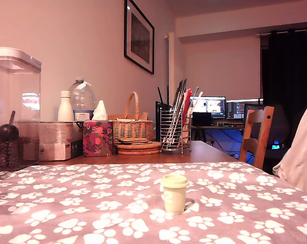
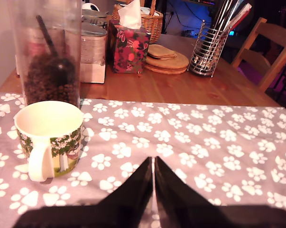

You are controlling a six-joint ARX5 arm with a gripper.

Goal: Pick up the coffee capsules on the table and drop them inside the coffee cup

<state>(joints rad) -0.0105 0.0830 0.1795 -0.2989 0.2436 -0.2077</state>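
The coffee cup point(image 1: 174, 193) is a tiny pale yellow-green tapered cup with a domed lid on. It stands upright on the paw-print tablecloth point(image 1: 92, 203), near the middle of the exterior view. No coffee capsules show in either view. My gripper point(image 2: 153, 160) appears only in the wrist view. Its two black fingers point(image 2: 133, 190) are pressed together at the tips with nothing between them, well above the cloth. The exterior view does not show the arm, and the wrist view does not show the little cup.
A white mug point(image 2: 50, 137) with a green leafy print stands on the cloth beside my gripper, in front of a clear canister of coffee beans point(image 2: 50, 57). Behind are a tissue box point(image 2: 128, 47), a wicker basket point(image 1: 133, 124), round coasters point(image 2: 166, 59), a wire utensil holder point(image 1: 174, 129) and a wooden chair point(image 1: 256, 134).
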